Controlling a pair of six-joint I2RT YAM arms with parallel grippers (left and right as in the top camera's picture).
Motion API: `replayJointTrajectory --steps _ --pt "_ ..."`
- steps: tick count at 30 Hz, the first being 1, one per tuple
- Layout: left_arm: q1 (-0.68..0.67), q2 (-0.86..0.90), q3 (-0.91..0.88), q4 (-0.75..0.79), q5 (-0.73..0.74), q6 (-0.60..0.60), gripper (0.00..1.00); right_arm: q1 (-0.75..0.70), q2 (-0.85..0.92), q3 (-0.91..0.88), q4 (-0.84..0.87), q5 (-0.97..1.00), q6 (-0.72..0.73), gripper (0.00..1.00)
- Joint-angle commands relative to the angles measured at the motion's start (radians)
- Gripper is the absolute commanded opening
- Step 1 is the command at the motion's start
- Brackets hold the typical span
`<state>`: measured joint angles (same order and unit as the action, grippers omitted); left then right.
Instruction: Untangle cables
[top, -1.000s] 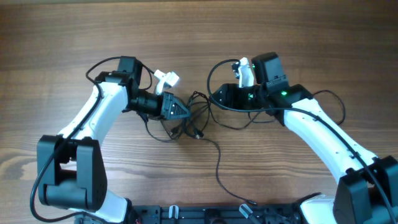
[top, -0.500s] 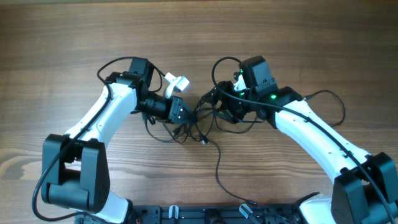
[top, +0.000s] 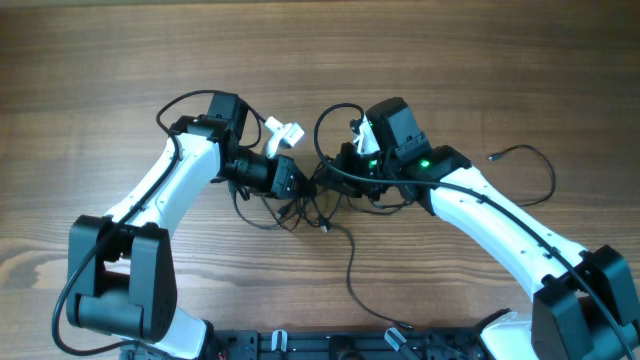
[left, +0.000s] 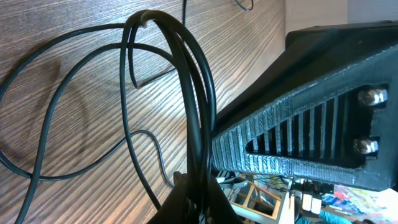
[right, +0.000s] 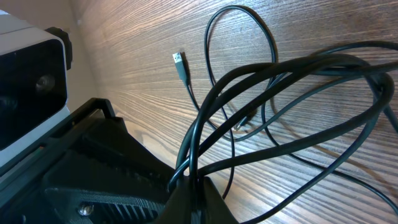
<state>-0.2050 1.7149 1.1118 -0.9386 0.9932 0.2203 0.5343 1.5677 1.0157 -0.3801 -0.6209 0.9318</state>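
The cables (top: 318, 203) are thin black cords bunched in a small tangle at the table's middle, between my two grippers. My left gripper (top: 297, 182) is shut on several strands at the tangle's left side. In the left wrist view these cables (left: 194, 93) rise in an arc out of the shut left gripper (left: 198, 194). My right gripper (top: 336, 172) is shut on strands at the tangle's right side. In the right wrist view the cables (right: 249, 81) fan out from the right gripper (right: 191, 185), and a small plug end (right: 179, 63) lies on the wood beyond.
One cord (top: 350, 268) trails from the tangle toward the table's near edge. Another loose cord (top: 545, 175) loops by the right arm and ends in a plug (top: 493, 157). The two gripper bodies stand almost nose to nose.
The right arm has swung left into the tangle and its jaws have shut on the strands. Early on, the left arm shifted slightly right, then stayed still, shut on its strands throughout.
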Motion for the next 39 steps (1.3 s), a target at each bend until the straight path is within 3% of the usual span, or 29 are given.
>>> replayJointTrajectory --steps 1,3,6,20,28,29,31,39 --pt "-0.003 -0.001 0.001 0.003 0.019 0.019 0.08 0.005 0.015 0.003 -0.002 0.015 -0.019 0.04" --pt "-0.003 -0.001 0.001 0.003 0.008 0.019 0.17 0.005 0.015 0.003 -0.003 0.018 -0.019 0.04" --pt "-0.003 -0.001 0.001 0.002 -0.053 0.018 0.23 0.005 0.015 0.003 -0.011 0.024 -0.045 0.04" --pt "-0.003 -0.001 0.001 0.001 -0.074 0.008 0.23 0.005 0.015 0.003 -0.092 0.018 -0.129 0.04" --pt "-0.003 -0.001 0.001 0.006 0.05 0.009 0.25 0.005 0.015 0.003 -0.092 0.018 -0.128 0.04" --pt "-0.003 0.0 0.001 0.011 0.049 0.012 0.29 0.005 0.015 0.003 -0.092 0.016 -0.128 0.04" --pt "-0.003 0.0 0.001 0.028 0.04 0.012 0.49 0.005 0.015 0.003 -0.092 0.01 -0.128 0.04" --pt "-0.003 0.0 0.001 0.039 -0.007 0.011 0.52 0.005 0.015 0.003 -0.092 0.006 -0.128 0.04"
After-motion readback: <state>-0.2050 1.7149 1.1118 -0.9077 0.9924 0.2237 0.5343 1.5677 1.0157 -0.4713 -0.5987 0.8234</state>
